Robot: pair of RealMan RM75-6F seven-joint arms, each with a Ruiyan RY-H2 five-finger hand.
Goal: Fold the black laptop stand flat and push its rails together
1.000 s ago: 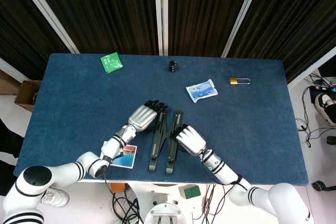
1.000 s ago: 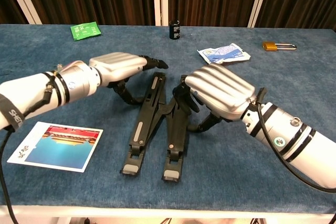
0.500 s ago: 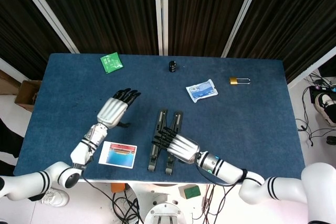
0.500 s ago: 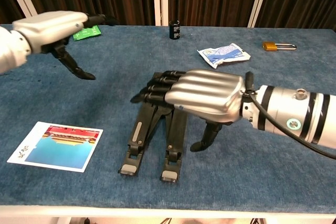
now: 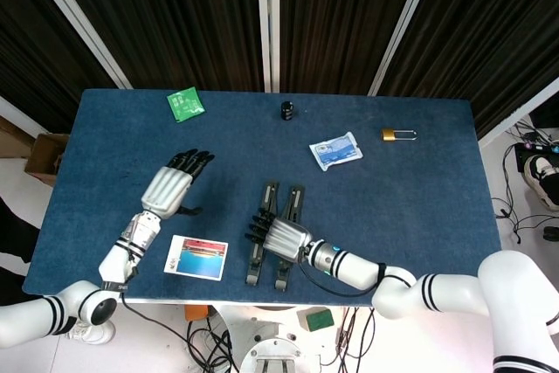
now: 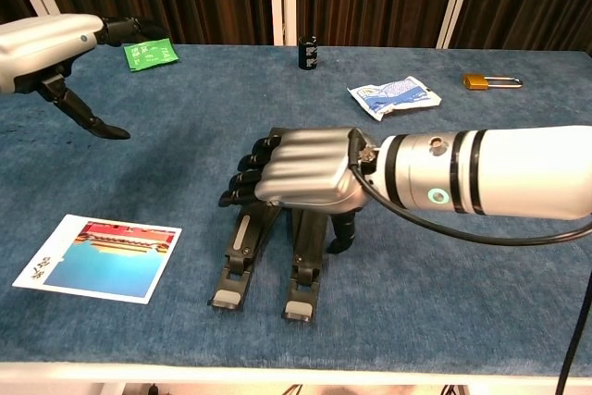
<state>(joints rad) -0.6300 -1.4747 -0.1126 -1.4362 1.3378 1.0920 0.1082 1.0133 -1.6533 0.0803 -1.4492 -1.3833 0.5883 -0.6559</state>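
Observation:
The black laptop stand lies flat on the blue table near the front edge, its two rails close together and nearly parallel. My right hand lies palm down across both rails in the head view. In the chest view this hand has its fingers stretched left over the left rail and its thumb down beside the right rail. It covers the stand's middle. My left hand hovers well left of the stand, fingers spread, holding nothing, and shows at the upper left of the chest view.
A picture card lies left of the stand near the front edge. Farther back are a green packet, a small black cylinder, a blue and white pouch and a brass padlock.
My left hand has lifted off the stand and drawn away to the left. My right hand has swung across the rails, and the rails lie about as far apart as before.

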